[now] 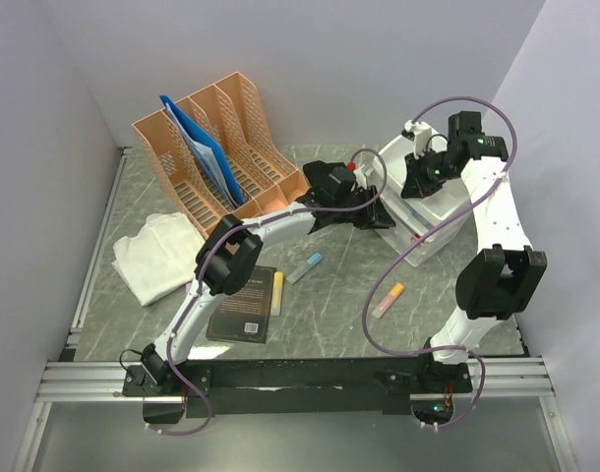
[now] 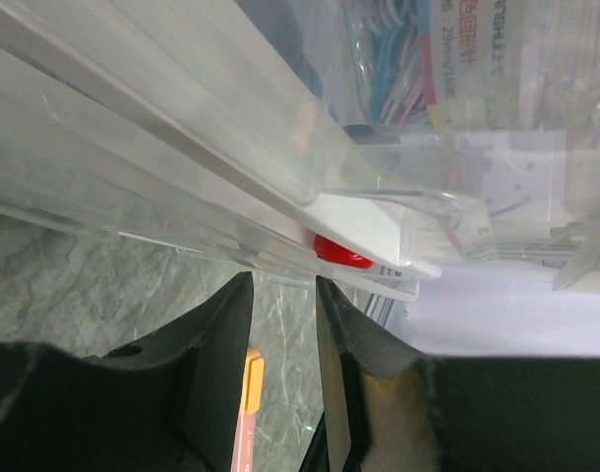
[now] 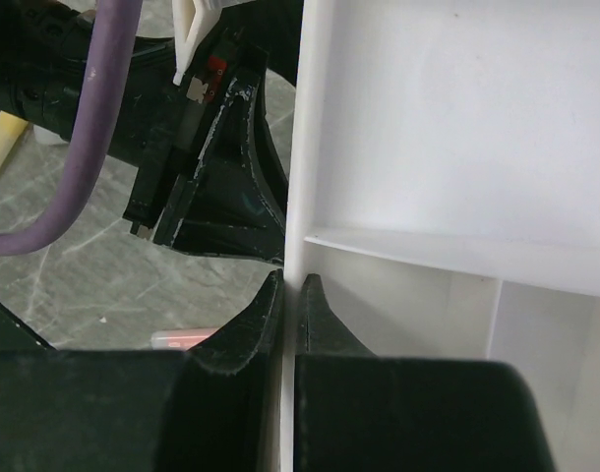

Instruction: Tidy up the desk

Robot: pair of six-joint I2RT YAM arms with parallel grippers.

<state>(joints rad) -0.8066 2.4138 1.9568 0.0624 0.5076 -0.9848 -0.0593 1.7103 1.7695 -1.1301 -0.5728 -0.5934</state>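
Desk [image 1: 330, 295]: gripped white box [image 1: 433, 224] half hides red piece [image 2: 341, 253], perhaps cap.

Top external: high over the near edge, looking down on the whole counter [image 1: 325, 300]; left wrist: tight behind the left gripper [image 2: 282, 283], facing the white box [image 1: 438, 211]; right wrist: tight behind the right gripper [image 3: 292, 285], at that box's wall.

File rack [image 1: 263, 147], cloth [image 1: 157, 254], book [image 1: 243, 307], white box [image 1: 440, 211]
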